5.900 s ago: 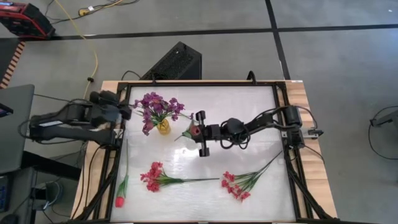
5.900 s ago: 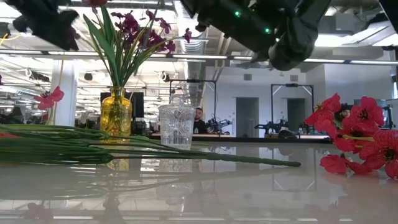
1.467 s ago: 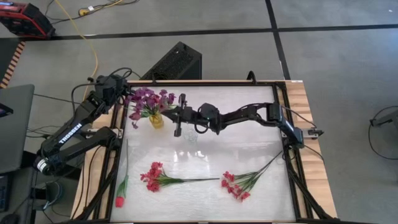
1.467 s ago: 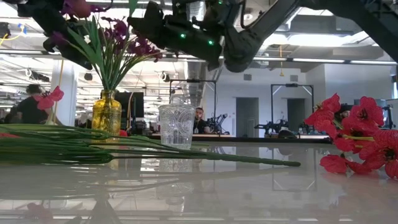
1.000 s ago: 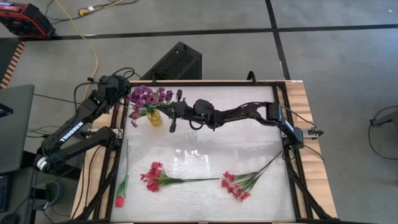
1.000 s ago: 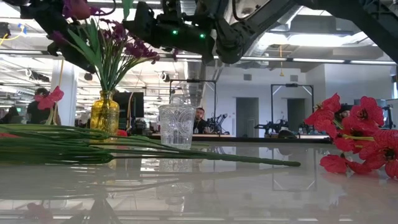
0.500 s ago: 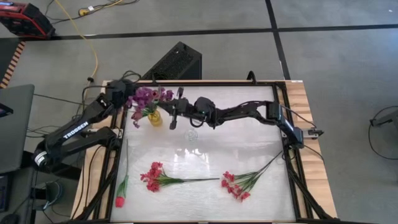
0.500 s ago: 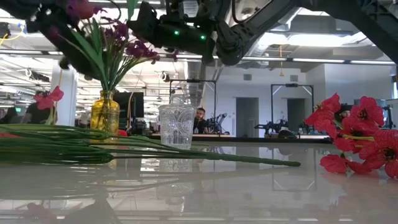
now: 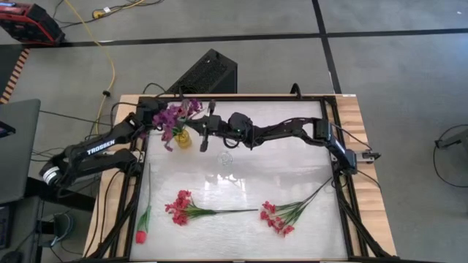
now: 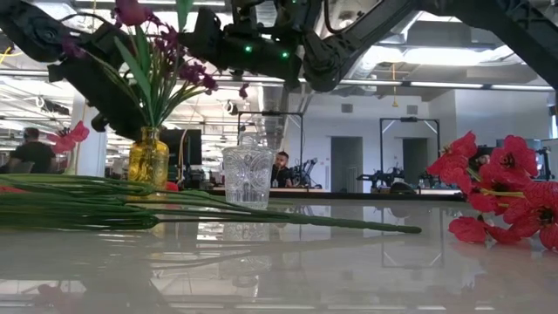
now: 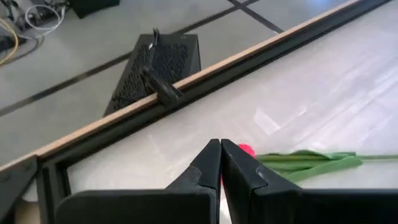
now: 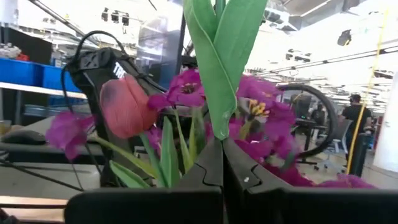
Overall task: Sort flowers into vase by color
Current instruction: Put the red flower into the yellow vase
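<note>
Purple flowers (image 9: 175,115) stand with their stems in a yellow vase (image 9: 183,140) at the far left. Beside it stands a clear glass vase (image 9: 225,158). My right gripper (image 9: 196,131) hovers over the yellow vase, shut on a tulip whose pink-red bloom (image 12: 124,106) sits among the purple blossoms. My left gripper (image 9: 157,117), shut with nothing between its fingers (image 11: 219,146), is at the left side of the purple flowers; whether it touches them I cannot tell. Two red-pink sprays (image 9: 179,207) (image 9: 276,219) and a red tulip (image 9: 140,235) lie flat on the table. My right gripper pinches the tulip's green leaves (image 12: 214,127) between its two fingers. The leaves rise straight out from between the fingertips. The fingers come level from the table's right side, above the yellow vase. Where the stem's lower end is, the purple flowers hide.
A red bloom with green leaves (image 11: 298,163) lies on the table just past my left gripper's tips. The black table frame (image 9: 333,146) runs round the white top. A black box (image 9: 208,73) stands on the floor beyond the far edge.
My left gripper has moved down and toward the table's right edge, in against the purple flowers. The bunch has drawn together and leans more toward the near edge. My right gripper has moved over the yellow vase, still shut on the tulip.
</note>
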Robot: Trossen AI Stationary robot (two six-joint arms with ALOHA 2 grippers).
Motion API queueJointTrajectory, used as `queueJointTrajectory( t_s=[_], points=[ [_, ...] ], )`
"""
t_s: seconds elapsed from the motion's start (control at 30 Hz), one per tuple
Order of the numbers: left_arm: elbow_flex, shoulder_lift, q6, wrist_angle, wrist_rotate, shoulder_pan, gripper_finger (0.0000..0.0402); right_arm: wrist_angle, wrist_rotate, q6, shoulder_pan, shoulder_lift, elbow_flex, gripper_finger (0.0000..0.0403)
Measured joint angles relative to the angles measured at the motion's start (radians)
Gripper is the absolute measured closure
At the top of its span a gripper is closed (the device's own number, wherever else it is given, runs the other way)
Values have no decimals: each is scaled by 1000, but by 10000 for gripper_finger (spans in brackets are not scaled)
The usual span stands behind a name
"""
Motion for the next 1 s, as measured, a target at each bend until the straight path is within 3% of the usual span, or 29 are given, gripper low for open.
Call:
queueJointTrajectory(
  t_s=[0.27, 0.5, 0.67, 1.0],
  points=[
    [-1, 56, -27, 23, 25, -5, 402, 26, -47, 53, -7, 107, 76, 386],
    [-1, 57, -5, 18, 24, -5, 402, 49, -13, -6, -8, 123, 76, 386],
    [-1, 57, 6, 13, 24, -5, 402, 151, 5, -89, -11, 124, 74, 386],
    [-3, 58, -4, 8, 50, -5, 401, 300, 8, -87, -8, 163, 90, 386]
  ],
)
